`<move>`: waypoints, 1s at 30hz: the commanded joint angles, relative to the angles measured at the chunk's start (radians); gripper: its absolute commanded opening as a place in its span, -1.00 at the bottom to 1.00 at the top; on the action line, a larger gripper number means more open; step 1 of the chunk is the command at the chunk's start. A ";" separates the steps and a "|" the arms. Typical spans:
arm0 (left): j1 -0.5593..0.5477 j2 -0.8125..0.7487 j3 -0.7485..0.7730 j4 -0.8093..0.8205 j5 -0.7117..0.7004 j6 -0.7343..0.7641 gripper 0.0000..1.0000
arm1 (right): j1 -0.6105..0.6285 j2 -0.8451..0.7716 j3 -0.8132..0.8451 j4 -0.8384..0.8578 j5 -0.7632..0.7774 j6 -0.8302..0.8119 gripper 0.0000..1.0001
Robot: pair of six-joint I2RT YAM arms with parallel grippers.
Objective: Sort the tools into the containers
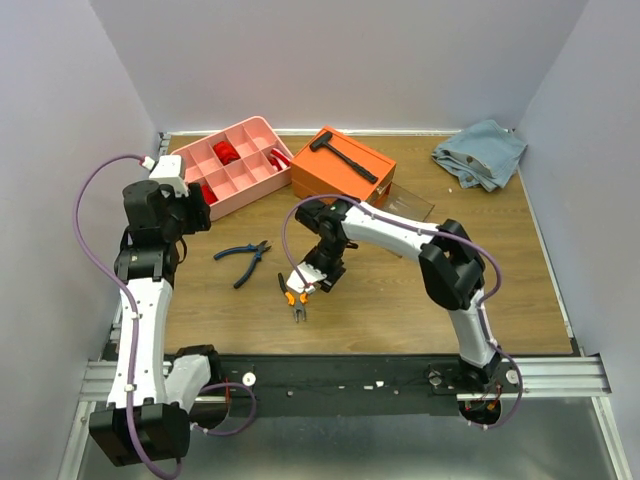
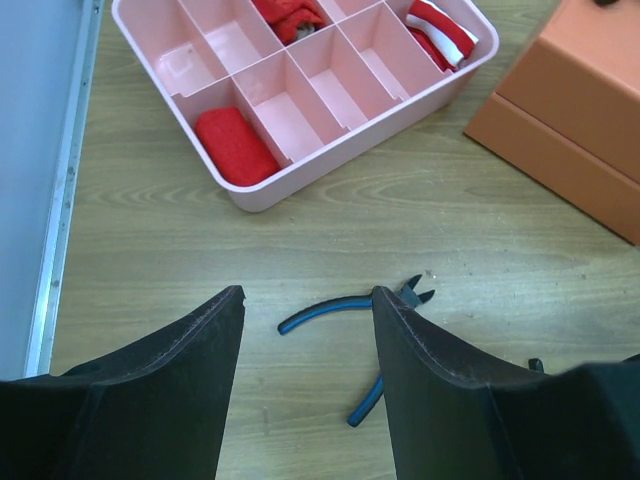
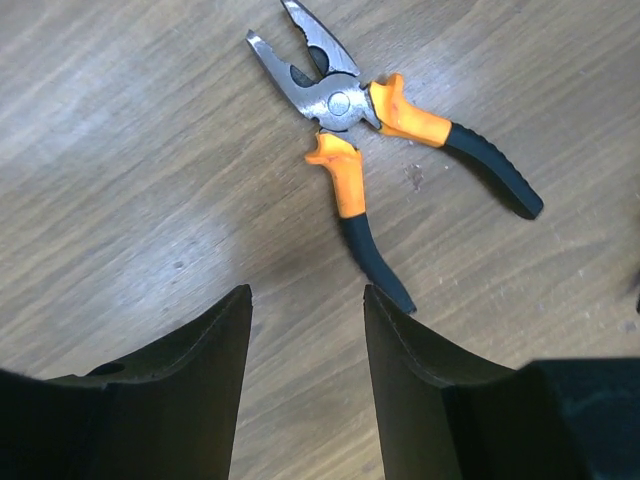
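- Both sets of jaws are standing apart and holding nothing: the left gripper [image 2: 308, 295] is hovering above the table [image 1: 400, 300] near the pink tray [image 2: 340, 140], and the right gripper [image 1: 305, 278] is hanging low over the orange-handled pliers [image 3: 340, 105].
- Those pliers are lying flat on the wood with their handles splayed and their nose open. In the right wrist view they are sitting ahead of the fingers, not between them.
- The blue-handled pliers [image 1: 250, 255] are resting on the table between the two grippers, and one handle is partly hidden behind a left finger (so its exact lie is unclear).
- A black hammer [image 1: 342, 155] is lying on top of the orange box [image 1: 335, 180], and red items are already occupying some tray compartments.
- By my reading, neither pair of pliers is being sorted yet, and only the right arm is lining up for a pick.
- Closing the right jaws on only one splayed handle is likely to let the pliers swing or slip out during the lift.
- A left finger coming straight down risks landing on the blue handle and skidding it away.
- With the two pairs of pliers lying near each other, the arms are also risking a bump.
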 commanded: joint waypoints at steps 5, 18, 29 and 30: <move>0.074 -0.007 0.001 -0.013 0.069 -0.079 0.28 | 0.017 0.133 0.096 -0.001 0.036 -0.093 0.11; 0.101 -0.053 -0.044 -0.018 0.105 -0.100 0.27 | 0.040 0.099 0.073 0.028 0.054 -0.080 0.06; 0.120 -0.056 -0.045 -0.008 0.142 -0.139 0.27 | 0.069 0.094 0.053 0.075 0.045 -0.082 0.04; 0.123 -0.058 -0.048 -0.007 0.142 -0.140 0.27 | 0.069 0.098 0.052 0.086 0.043 -0.083 0.04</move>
